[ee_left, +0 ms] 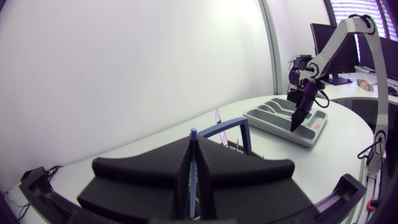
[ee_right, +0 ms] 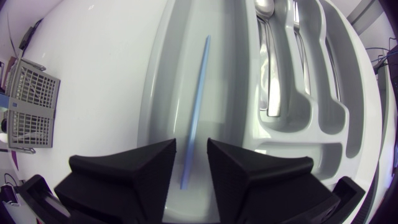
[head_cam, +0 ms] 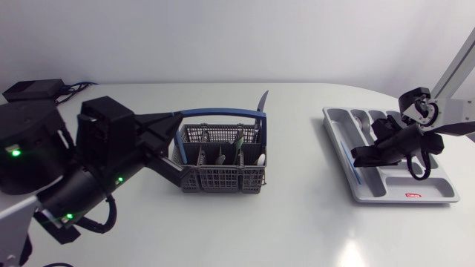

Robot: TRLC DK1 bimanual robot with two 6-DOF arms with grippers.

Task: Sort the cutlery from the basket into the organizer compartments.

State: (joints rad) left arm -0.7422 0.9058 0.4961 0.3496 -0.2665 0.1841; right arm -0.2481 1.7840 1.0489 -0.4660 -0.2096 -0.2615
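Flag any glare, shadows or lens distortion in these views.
Head view: glare patch on the white table, faint shadow beneath the grey wire basket. Right wrist view: fisheye bows the white plastic organizer walls; thin blue stick reads clearly. Left wrist view: dark corners, bright window at right.

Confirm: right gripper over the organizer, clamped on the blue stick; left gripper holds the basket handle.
Wrong on the clamp. The right gripper is open; the right wrist view shows the blue stick lying in the organizer's long compartment below it. Left gripper holds a thin blue stick, not the basket handle.
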